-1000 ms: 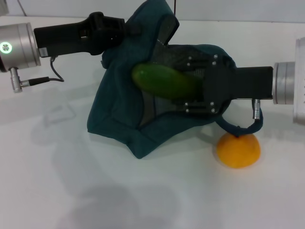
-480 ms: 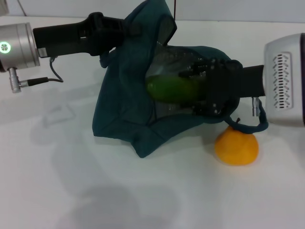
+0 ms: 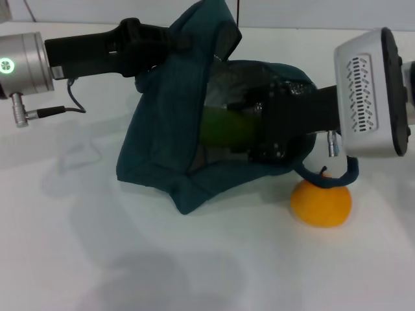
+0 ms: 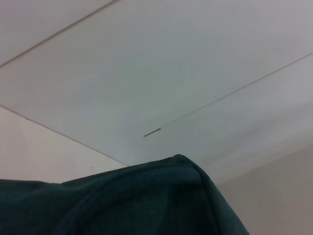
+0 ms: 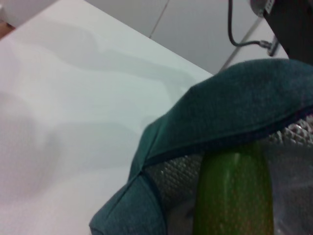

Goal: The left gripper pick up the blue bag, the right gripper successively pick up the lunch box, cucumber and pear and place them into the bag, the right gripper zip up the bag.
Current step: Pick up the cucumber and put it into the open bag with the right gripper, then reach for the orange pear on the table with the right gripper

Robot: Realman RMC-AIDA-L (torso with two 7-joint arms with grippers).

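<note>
My left gripper [image 3: 170,45] is shut on the top edge of the blue bag [image 3: 159,155] and holds its mouth up and open toward the right. The bag's fabric fills the low part of the left wrist view [image 4: 146,200]. My right gripper [image 3: 259,126] reaches into the bag's mouth, shut on the dark green cucumber [image 3: 224,127], which lies mostly inside. The right wrist view shows the cucumber [image 5: 234,196] under the bag's rim [image 5: 234,107], against the silvery lining [image 5: 168,176]. The orange-yellow pear [image 3: 321,202] sits on the table below the right gripper. The lunch box is hidden.
The white table [image 3: 97,259] spreads open in front and to the left. A dark bag strap [image 3: 324,178] loops over the pear's top. The left arm's cable [image 3: 71,97] hangs by its silver wrist.
My right gripper has moved down slightly with the cucumber in the bag's mouth. The bag shifted slightly. The left gripper has held still.
</note>
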